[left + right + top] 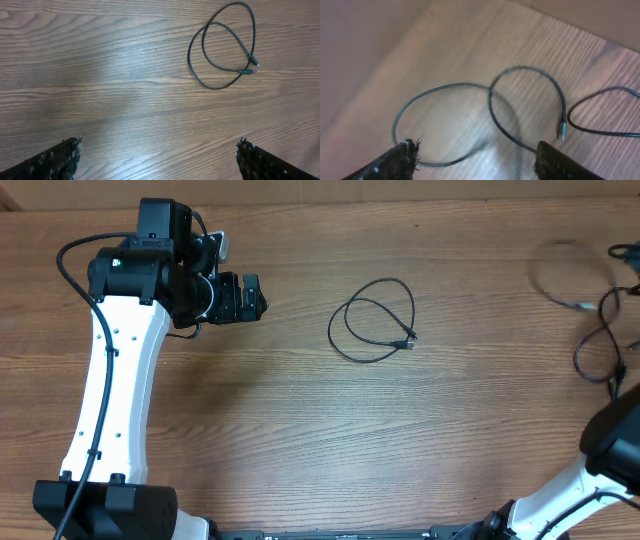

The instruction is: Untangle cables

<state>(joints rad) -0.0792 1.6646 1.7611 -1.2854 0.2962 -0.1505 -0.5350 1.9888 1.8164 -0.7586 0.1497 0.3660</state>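
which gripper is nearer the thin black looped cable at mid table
Left. Left gripper sits just left of the cable; right gripper hovers far off over the right-edge cables.

Light falls soft and even over the worktop [300, 430] in the overhead view, warm on the wood. The left arm [110, 380] throws only a faint, wide shadow to its right, in the lower left of the frame. The coiled cable [412, 310] at centre is crisp; the cable loop [535, 280] in the upper right is smeared to a pale ghost.

The left wrist view is sharp, with a milky sheen of glare left of centre. The fingertips [60, 160] of the left gripper [159, 162] sit dark in the bottom corners.

The right wrist view is soft all over and washed pinkish, the nearest cable [490, 90] blurred with a hazy shadow beside it.
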